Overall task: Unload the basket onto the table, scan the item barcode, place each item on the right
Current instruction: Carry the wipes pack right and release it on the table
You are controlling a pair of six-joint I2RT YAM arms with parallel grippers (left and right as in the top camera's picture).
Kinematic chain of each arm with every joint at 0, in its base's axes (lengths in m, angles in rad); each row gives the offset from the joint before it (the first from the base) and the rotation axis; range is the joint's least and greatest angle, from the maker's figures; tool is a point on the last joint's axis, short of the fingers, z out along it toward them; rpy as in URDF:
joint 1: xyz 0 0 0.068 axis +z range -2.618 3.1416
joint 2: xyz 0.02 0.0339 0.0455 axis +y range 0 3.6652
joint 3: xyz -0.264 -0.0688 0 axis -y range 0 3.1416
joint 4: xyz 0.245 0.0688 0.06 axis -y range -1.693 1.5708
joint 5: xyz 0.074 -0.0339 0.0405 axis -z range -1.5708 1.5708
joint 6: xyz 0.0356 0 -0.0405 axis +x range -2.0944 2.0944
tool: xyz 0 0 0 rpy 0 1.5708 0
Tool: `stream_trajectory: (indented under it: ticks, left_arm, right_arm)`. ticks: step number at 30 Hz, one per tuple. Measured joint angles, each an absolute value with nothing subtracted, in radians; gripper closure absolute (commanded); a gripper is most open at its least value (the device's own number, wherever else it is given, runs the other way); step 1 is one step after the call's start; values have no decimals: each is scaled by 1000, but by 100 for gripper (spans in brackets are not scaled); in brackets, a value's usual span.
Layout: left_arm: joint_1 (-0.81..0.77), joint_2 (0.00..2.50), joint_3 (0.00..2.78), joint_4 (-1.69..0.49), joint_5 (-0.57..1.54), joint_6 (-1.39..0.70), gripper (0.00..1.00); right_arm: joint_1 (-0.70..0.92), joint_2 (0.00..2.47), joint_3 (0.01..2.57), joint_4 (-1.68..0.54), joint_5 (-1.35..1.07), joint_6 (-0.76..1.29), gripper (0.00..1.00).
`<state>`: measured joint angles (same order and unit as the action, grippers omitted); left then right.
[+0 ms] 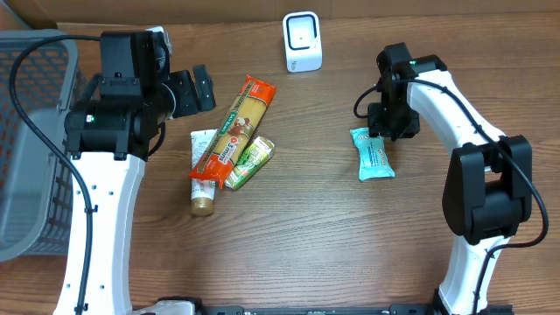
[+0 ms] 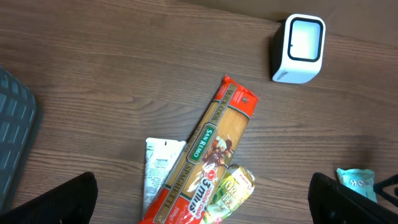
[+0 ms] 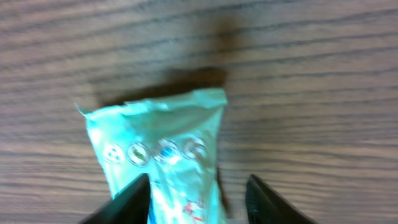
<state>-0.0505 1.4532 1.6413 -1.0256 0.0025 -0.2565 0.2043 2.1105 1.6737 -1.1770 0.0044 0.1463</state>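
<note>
Your right gripper [image 3: 198,186] sits half-open over the teal packet [image 3: 158,137], holding nothing; left gripper [image 2: 200,186] is wide open, empty; scan looks not yet done.

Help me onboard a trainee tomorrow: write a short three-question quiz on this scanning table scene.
1. Multiple choice: what lies below the right gripper? A) teal plastic snack packet B) orange plastic spaghetti packet C) white plastic tube
2. True or false: the left gripper is shut on the orange spaghetti packet.
3. Fill in: the grey mesh basket sits on the robot's ____ side.
Key: 1 A; 2 false, its jaws stand wide open; 3 left.
</note>
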Motion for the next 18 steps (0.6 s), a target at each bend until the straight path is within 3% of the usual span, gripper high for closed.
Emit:
stream_trajectory:
  ticks: [4, 5, 15, 16, 18]
  left_arm:
    - [-51, 1453, 1641, -1026, 2, -257, 0]
    - [-51, 1453, 1641, -1026, 2, -257, 0]
    - [-51, 1453, 1641, -1025, 2, -257, 1]
    - [-51, 1453, 1642, -1025, 2, -257, 1]
    - [-51, 1453, 1641, -1025, 2, -257, 0]
  right_arm:
    - [205, 2111, 1674, -1206, -11, 150, 96]
    - [205, 2111, 1674, -1209, -24, 147, 96]
    - [244, 2109, 1564, -1061, -92, 154, 96]
    - [246, 2104, 1542, -1037, -95, 155, 90]
    - [245, 2078, 1500, -993, -105, 166, 67]
